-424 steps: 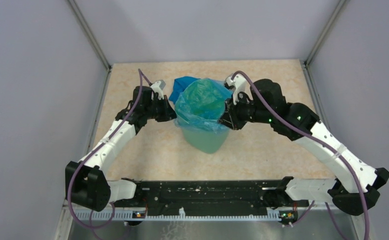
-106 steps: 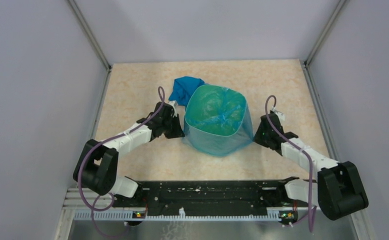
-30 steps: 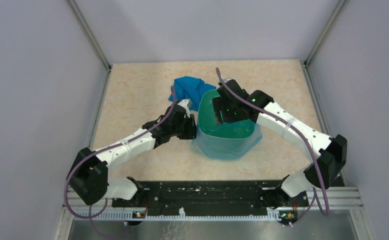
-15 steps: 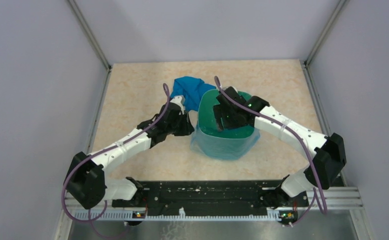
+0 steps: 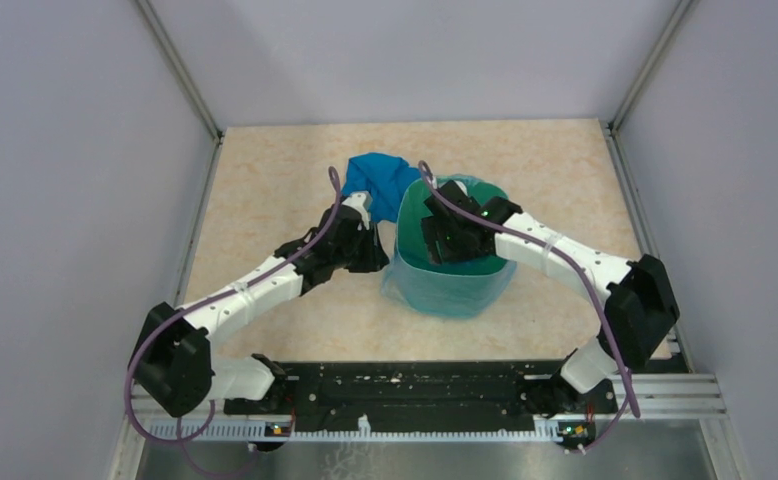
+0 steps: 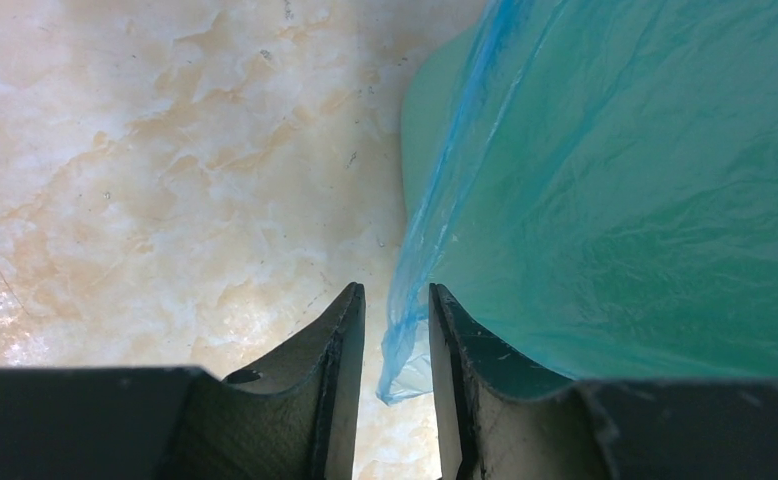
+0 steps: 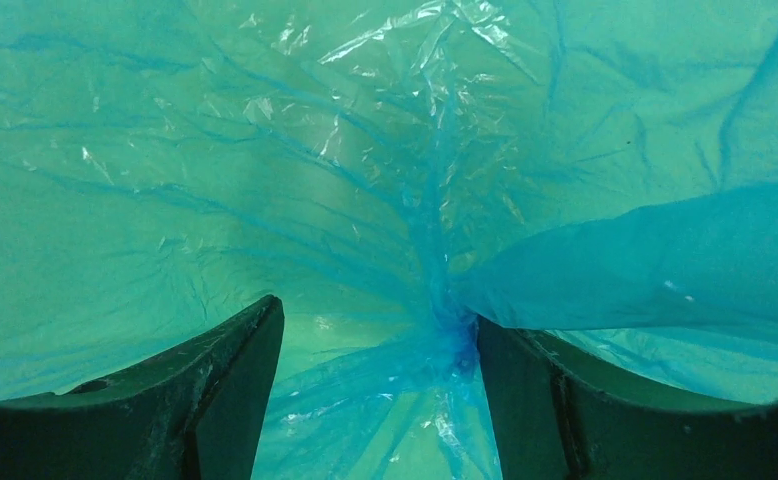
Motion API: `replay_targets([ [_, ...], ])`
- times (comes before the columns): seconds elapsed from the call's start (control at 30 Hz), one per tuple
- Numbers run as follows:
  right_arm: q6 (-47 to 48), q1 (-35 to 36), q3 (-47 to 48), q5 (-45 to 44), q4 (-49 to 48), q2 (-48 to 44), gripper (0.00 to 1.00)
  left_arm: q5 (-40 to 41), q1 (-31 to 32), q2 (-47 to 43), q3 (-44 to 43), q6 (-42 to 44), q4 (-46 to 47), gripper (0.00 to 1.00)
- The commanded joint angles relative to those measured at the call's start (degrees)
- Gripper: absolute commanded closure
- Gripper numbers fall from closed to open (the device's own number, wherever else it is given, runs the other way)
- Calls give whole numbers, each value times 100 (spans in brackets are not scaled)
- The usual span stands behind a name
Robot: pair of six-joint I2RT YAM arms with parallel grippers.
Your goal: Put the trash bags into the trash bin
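Note:
The mint-green trash bin (image 5: 411, 216) stands mid-table with a light-blue trash bag (image 5: 446, 297) lining it and folded down over its outside. My right gripper (image 5: 444, 238) reaches down inside the bin. In the right wrist view it (image 7: 377, 315) is open, its fingers on either side of the bag's gathered bottom seam (image 7: 443, 325). My left gripper (image 5: 373, 254) sits low against the bin's left wall. There its jaws (image 6: 395, 292) stand narrowly apart, and the bag's loose hem (image 6: 408, 300) hangs between them unpinched, next to the film-covered wall (image 6: 615, 200).
A second, darker blue folded bag (image 5: 374, 178) lies on the table just behind the bin's left side. The beige marbled tabletop (image 5: 265, 190) is ringed by grey walls (image 5: 75, 170). The arms' black base rail (image 5: 415, 390) runs along the near edge.
My right gripper has shifted a little to the left inside the bin. My left gripper has drawn slightly back from the bin's left wall. Bin and bag stay where they were.

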State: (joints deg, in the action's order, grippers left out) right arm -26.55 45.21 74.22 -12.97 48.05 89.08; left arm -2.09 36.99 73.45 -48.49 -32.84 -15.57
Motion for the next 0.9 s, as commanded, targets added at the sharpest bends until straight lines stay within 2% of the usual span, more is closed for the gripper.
replay_targets([
  [0.0, 111, -32, -118, 23, -327, 147, 30, -56, -28, 74, -44, 109, 204, 64],
  [0.87, 517, -116, -789, 66, -1216, 446, 30, -151, -42, 195, -60, 111, 226, 64],
])
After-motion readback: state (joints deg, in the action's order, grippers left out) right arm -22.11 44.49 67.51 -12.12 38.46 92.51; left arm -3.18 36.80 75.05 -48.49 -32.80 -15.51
